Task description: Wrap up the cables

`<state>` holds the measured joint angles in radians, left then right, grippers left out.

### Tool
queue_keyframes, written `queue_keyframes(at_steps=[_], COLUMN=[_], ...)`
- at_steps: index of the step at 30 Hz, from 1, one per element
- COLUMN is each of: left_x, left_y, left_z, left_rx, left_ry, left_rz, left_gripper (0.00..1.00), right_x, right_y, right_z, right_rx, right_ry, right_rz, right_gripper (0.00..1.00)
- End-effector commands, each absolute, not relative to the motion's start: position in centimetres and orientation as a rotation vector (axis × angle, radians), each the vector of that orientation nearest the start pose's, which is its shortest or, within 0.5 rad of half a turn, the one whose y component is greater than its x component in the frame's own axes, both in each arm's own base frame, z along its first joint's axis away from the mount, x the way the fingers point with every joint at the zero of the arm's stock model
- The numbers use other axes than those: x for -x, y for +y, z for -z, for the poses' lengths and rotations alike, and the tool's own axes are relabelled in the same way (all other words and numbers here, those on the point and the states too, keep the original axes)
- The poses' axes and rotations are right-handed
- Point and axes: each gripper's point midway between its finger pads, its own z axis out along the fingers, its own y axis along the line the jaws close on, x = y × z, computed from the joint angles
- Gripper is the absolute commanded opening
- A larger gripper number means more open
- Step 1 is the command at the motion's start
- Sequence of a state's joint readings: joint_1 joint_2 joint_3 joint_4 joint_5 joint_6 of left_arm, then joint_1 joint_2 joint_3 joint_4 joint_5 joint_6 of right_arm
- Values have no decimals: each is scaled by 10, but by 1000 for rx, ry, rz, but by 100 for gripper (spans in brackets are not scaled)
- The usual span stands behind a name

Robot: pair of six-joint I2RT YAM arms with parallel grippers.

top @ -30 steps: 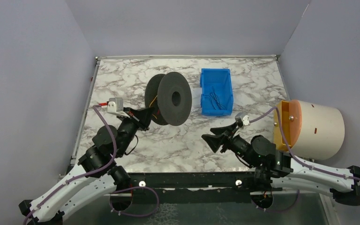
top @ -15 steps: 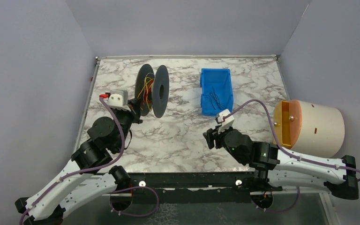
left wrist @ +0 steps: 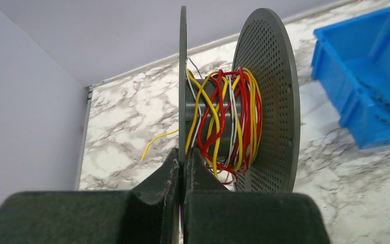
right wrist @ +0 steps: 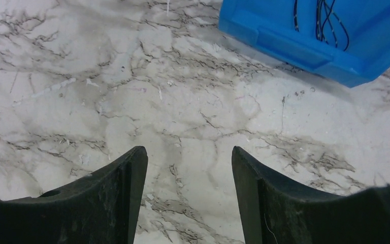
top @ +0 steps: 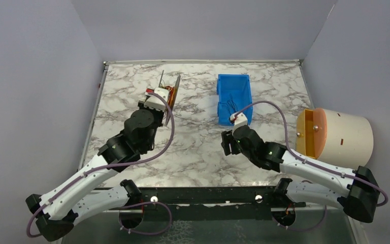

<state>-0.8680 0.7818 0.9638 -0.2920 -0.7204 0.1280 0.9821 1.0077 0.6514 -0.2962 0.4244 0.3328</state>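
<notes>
A dark grey spool (left wrist: 271,101) is held up above the marble table, wound with red, yellow and white cables (left wrist: 228,117). One loose yellow cable end (left wrist: 157,140) hangs out to the left. My left gripper (left wrist: 183,152) is shut on the spool's thin near flange. In the top view the spool (top: 174,94) is edge-on, mostly hidden behind my left gripper (top: 158,103). My right gripper (top: 227,144) is open and empty, low over bare table (right wrist: 188,152), just in front of the blue bin.
A blue bin (top: 233,78) holding thin black wires (right wrist: 325,12) sits at back centre-right; its near wall (right wrist: 294,48) shows in the right wrist view. A cream drum with an orange face (top: 340,140) stands at the right edge. Grey walls enclose the table.
My left arm has carried the spool back and turned it edge-on to the top camera. My right arm has moved toward the blue bin and tipped its gripper down.
</notes>
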Motion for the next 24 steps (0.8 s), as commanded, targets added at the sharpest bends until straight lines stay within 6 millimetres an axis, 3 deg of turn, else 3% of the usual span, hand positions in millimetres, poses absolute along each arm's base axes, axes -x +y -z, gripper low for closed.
queue_keyframes(at_steps=[1,6,10,18,24], left_x=[-271,-283,-289,-301,-311], left_y=[-110,-118,-131,-162,-183], left_z=[-354,-332,-315,-290,-268], left_rx=[-256,-309,-369,-445,-534], left_ry=[1612,1662,1675,1678,1664], left_rz=[-197,-341,-452,-577,-735], left_gripper=[0,0,0,0,0], right_x=[-206,-206,-208,-209,-212], right_y=[227,226,226,221,207], right_z=[-105,-81,-73,-69,-75], right_rx=[466,418,382,320,190], right_ry=[2203,2270,2280,2277,2254], right_rz=[-437,-413,-409,-404,-377], right_gripper=[67,68,68,69,69])
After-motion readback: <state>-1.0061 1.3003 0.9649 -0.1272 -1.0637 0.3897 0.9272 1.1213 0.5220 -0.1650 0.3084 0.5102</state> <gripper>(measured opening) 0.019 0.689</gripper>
